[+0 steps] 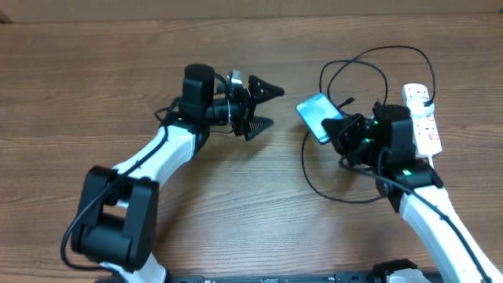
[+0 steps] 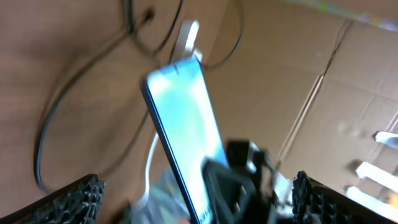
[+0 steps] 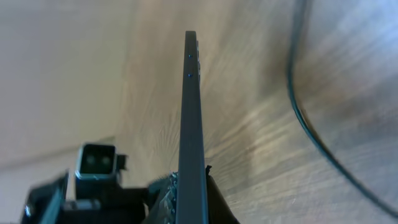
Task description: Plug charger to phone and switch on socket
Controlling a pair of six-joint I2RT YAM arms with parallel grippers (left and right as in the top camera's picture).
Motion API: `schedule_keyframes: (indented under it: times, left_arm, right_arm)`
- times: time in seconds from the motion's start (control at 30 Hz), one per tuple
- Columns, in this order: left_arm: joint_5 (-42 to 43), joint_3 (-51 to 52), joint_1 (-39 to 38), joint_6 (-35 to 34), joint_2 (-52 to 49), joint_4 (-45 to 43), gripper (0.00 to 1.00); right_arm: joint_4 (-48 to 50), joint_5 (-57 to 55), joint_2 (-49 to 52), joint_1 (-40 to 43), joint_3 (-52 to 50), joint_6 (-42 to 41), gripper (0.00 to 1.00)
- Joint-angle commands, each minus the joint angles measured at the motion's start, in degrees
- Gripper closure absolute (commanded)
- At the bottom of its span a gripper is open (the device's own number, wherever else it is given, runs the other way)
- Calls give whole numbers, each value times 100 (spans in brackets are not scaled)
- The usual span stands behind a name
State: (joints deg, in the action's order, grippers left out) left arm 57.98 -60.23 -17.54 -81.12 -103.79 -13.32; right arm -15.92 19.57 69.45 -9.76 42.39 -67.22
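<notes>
Overhead, the white elongated power strip [image 1: 423, 118] lies at the right edge of the brown wooden table [image 1: 118, 71]. It looks rigid, and probably steady enough to take a press on its switch. Beside it is the slim smartphone with a light blue screen [image 1: 317, 115] — stiff, smooth, likely slippery and breakable. The right gripper [image 1: 334, 131] is clamped across the faces of its lower end, leaving the far end free. The thin black cable [image 1: 369, 59] loops near both, light and floppy. I judge it best pinched just behind what looks like its small connector tip [image 1: 346, 102]. The left gripper [image 1: 275, 105] hangs spread and empty, a short way from the phone. The phone's edges are dark and its screen is pale and glossy.
</notes>
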Motion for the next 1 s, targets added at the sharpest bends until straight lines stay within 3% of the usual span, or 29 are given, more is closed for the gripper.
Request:
schedule_keyframes:
  times: [0.0, 0.3, 0.5, 0.67, 0.87, 0.97]
  left_arm:
    - [962, 13, -11, -483, -177, -46, 0]
    - [964, 13, -11, -752, -175, -48, 0]
    - [839, 13, -4, -824, -175, -46, 10]
    - [632, 13, -4, -826, -175, -46, 11]
    - [352, 13, 66, -831, -175, -46, 14]
    - [293, 13, 166, -946, -175, -42, 22]
  right_arm:
    - [455, 693, 354, 2, 74, -1445, 96]
    - [1648, 968, 826, -409, 74, -1547, 96]
    - [1794, 1097, 826, -916, 74, -2070, 96]
    - [1845, 1097, 826, -1086, 74, -2144, 96]
    - [1847, 887, 826, -1086, 74, -1764, 96]
    - [1851, 730, 826, -1086, 74, -1327, 96]
